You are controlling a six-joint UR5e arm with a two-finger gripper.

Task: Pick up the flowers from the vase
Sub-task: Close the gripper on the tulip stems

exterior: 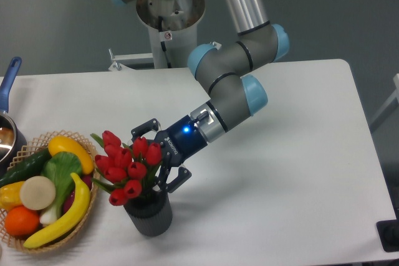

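At the far left edge a pot [6, 130] with a blue handle pokes into view. Just beside it on the white table [293, 172] sits a wicker basket [45, 138] heaped with produce: a yellow banana [65, 213], an orange [22, 220], a dark cucumber [25, 166], a pale round slice [37, 192], a leafy green [61, 169] and a yellow squash [70, 151].

Immediately right of the basket stands the vase [149, 213], dark grey and ribbed, upright near the table's front edge. The flowers [128, 166] are in its mouth, red buds fanned up and leaning a little toward the basket, green stems and leaves below them.

The gripper [156, 160] comes in from the right at a slant, its fingers spread wide apart: the upper finger [142, 130] sits behind the top of the bunch, the lower one [176, 179] just over the vase's rim on the right. The right-hand buds lie between them (whether either finger actually touches a bud or stem cannot be told, since the buds cover the gap). Nothing is clamped. A blue light [185, 131] glows on the gripper body.

Farther right the grey and pale-blue arm [234, 82] rises out of the top of the picture.
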